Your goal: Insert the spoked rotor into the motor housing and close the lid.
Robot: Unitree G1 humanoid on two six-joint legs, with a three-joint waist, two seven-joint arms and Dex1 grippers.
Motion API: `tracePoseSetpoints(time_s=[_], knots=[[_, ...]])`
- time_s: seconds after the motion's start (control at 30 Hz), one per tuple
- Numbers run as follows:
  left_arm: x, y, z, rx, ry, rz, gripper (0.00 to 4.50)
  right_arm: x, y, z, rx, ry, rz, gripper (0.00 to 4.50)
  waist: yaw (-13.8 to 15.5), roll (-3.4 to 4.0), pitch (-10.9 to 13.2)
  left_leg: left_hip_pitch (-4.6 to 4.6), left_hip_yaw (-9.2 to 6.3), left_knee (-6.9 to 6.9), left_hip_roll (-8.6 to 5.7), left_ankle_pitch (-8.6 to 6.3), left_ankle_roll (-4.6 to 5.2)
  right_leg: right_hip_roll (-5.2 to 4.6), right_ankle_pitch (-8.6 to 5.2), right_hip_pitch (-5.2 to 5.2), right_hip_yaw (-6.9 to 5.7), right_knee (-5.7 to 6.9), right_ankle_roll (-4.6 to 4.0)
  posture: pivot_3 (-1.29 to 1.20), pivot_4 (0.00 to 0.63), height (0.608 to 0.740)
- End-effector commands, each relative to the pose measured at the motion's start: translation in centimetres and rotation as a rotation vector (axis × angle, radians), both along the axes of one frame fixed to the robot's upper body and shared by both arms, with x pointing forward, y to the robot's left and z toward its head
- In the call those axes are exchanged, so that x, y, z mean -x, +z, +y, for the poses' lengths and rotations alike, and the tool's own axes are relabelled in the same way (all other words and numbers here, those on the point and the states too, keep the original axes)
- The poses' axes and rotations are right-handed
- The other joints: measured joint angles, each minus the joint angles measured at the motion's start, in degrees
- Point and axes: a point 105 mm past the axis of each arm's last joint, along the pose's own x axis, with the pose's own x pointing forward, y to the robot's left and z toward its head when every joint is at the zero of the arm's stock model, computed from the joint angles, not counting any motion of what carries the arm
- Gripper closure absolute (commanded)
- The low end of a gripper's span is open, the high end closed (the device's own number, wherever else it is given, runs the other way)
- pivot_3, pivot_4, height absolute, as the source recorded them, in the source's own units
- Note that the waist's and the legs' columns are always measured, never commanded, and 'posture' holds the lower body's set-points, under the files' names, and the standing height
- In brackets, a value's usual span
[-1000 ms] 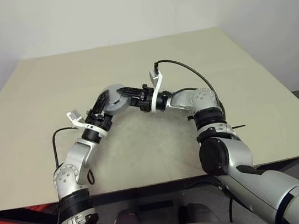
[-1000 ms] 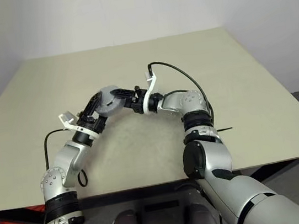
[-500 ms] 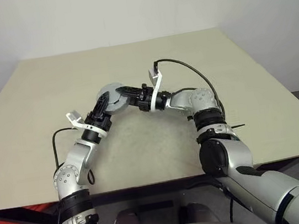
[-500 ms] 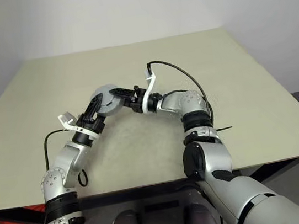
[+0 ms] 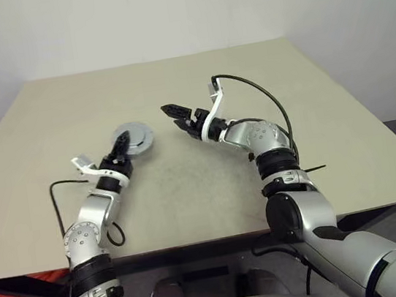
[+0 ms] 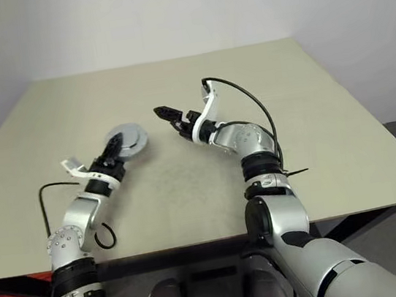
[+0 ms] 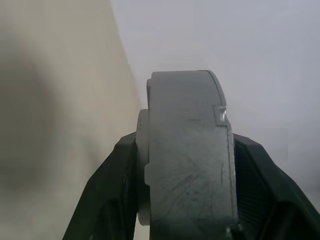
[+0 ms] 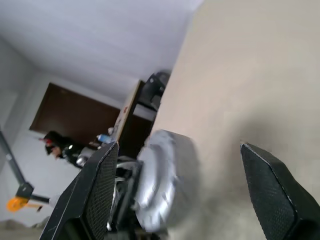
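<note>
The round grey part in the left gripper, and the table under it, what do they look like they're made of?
The round grey part, clamped edge-on between the left gripper's fingers, looks like dull grey metal, probably cast or machined: matte, faintly scuffed, with a stepped rim. The table looks like pale beige laminate or painted board, smooth and matte with slight mottling; which one cannot be told.

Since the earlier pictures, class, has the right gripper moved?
Yes. The right gripper has let go of the grey disc that the left gripper holds, opened, and moved only a little, while the left gripper has carried the disc away to the left.
</note>
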Motion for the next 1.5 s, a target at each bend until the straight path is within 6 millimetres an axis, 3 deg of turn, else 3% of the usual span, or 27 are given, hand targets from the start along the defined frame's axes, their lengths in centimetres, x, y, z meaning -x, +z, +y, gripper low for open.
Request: tracePoseSetpoints(time_s=[0.03, 0.33, 0.63, 0.87, 1.1, 1.5], knots=[[0.0, 0.9, 1.9, -0.028, 0.077, -0.018, 2.33, -0.2, 1.2, 0.1, -0.019, -0.002, -0.044, 0.14, 0.0, -0.01, 0.0, 0.01, 0.0, 0.0, -0.01, 0.0, 0.0, 0.0, 0.0, 0.0, 0.0, 0.0, 0.0, 0.0, 0.0, 0.74], [-0.2, -0.6, 2.9, -0.049, 0.14, 0.09, 2.33, -0.2, 1.1, 0.4, -0.016, 0.003, -0.035, 0.14, 0.1, -0.29, 0.1, 0.02, -0.04, 0.1, -0.01, -0.01, 0.01, -0.01, 0.03, 0.0, -0.01, -0.01, -0.04, 0.0, 0.0, 0.74], [0.1, -2.7, 5.3, -0.069, 0.254, 0.211, 2.33, -0.1, 0.8, 0.9, -0.016, 0.016, -0.01, 0.14, 0.0, -0.37, 0.1, 0.04, -0.04, 0.1, 0.02, -0.01, 0.01, 0.01, 0.05, 0.0, -0.01, 0.0, -0.08, 0.0, 0.0, 0.74], [0.4, -3.2, 6.0, -0.079, 0.293, 0.242, 2.33, 0.0, 1.0, 1.1, -0.022, 0.028, -0.011, 0.14, -0.1, -0.38, 0.1, 0.18, -0.03, 0.1, 0.03, 0.0, 0.01, 0.01, 0.02, 0.12, -0.01, 0.02, -0.24, 0.0, 0.0, 0.74], [0.5, -3.5, 6.9, -0.128, 0.332, 0.273, 0.06, -0.1, 0.7, 1.3, -0.013, 0.032, -0.001, 0.11, -0.2, -0.36, 0.1, 0.76, -0.01, 0.03, 0.06, 0.0, -0.01, 0.02, -0.11, 0.76, 0.0, -0.03, -0.17, 0.0, 0.0, 0.74], [0.6, -3.7, 9.1, -0.179, 0.411, 0.299, 0.06, -0.3, 0.2, 1.5, 0.01, 0.045, 0.024, 0.11, -0.4, -0.36, 0.1, 0.9, 0.0, 0.0, 0.11, 0.05, -0.1, 0.05, -0.24, 0.83, 0.0, 0.0, 0.04, 0.0, 0.0, 0.74]])
